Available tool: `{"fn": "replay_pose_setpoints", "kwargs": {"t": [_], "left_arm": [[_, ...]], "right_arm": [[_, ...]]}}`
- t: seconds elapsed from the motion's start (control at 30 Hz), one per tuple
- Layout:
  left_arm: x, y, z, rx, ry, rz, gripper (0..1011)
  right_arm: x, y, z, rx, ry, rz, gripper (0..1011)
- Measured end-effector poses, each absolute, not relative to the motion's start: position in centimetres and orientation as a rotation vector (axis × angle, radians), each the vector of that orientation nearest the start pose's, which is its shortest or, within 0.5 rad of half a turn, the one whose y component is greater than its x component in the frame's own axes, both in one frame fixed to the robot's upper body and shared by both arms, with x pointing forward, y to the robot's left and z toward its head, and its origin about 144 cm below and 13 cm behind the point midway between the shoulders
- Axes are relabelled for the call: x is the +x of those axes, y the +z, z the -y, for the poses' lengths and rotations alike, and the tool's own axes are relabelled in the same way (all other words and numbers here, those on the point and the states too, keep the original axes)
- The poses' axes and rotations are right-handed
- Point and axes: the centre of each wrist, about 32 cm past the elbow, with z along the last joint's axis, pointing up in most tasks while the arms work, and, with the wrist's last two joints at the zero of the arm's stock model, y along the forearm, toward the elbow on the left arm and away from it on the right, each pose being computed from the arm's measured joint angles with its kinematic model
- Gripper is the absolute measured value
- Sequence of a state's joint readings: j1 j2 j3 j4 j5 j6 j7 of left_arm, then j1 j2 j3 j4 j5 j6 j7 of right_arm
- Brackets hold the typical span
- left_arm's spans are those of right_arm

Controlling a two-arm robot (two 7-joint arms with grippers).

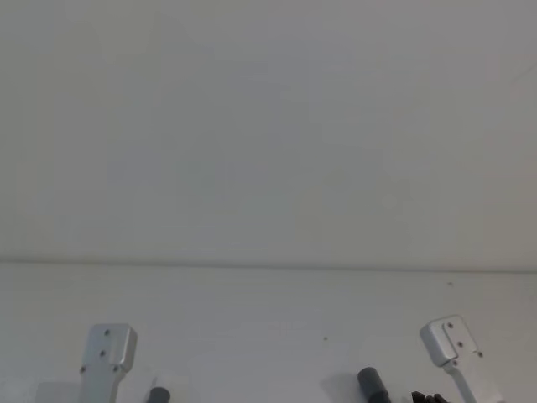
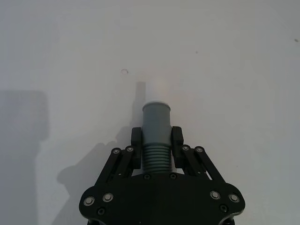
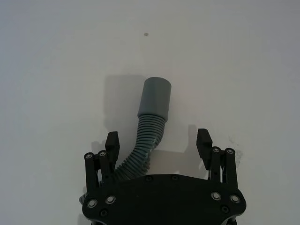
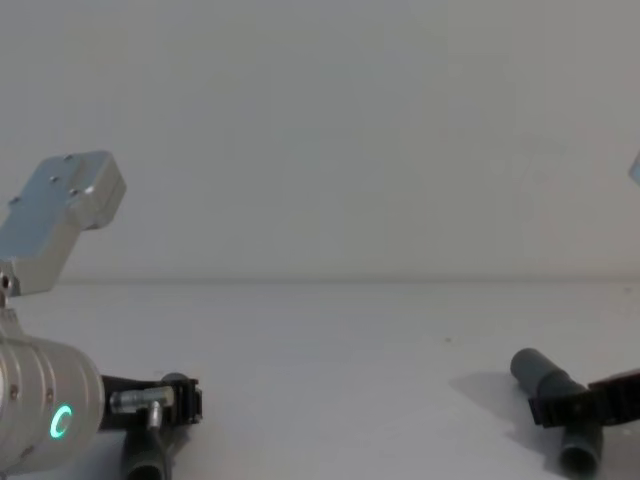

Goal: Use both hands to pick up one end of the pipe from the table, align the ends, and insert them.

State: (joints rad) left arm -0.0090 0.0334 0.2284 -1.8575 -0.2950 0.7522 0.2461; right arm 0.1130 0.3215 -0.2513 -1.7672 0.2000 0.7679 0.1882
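In the left wrist view my left gripper point(image 2: 156, 143) is shut on the ribbed part of one pipe piece point(image 2: 155, 157). Its smooth grey end point(image 2: 156, 123) with a narrow white tip point(image 2: 158, 89) sticks out past the fingers, close over the white table point(image 2: 234, 70). The chest view shows this gripper point(image 4: 172, 400) low at the left. My right gripper point(image 3: 158, 140) is open astride the other bent pipe piece point(image 3: 140, 150), which lies on the table nearer one finger point(image 3: 112, 140). Its grey end point(image 3: 156, 96) points away from the gripper. From the chest, that piece point(image 4: 545, 380) lies at the lower right.
The white table point(image 1: 268, 336) runs wide and flat to a plain wall behind. The silver left arm point(image 4: 45, 400) fills the chest view's lower left corner. Small dark specks point(image 3: 146, 34) mark the surface.
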Motion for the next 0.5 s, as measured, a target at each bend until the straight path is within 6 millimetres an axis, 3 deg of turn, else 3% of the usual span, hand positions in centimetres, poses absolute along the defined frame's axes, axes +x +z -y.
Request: {"fn": "replay_pose_setpoints", "kwargs": {"t": [0.17, 0.37, 0.5], "left_arm": [[44.17, 122.60, -16.04, 0.303, 1.411, -0.472, 339], [44.17, 122.60, -16.04, 0.303, 1.411, -0.472, 339], [44.17, 122.60, -16.04, 0.303, 1.411, -0.472, 339]], "right_arm": [[47.12, 122.04, 22.64, -0.528, -1.118, -0.284, 995], [47.18, 121.99, 22.60, -0.530, -1.118, -0.285, 879], [47.21, 121.98, 22.59, -0.531, -1.118, -0.285, 747]]}}
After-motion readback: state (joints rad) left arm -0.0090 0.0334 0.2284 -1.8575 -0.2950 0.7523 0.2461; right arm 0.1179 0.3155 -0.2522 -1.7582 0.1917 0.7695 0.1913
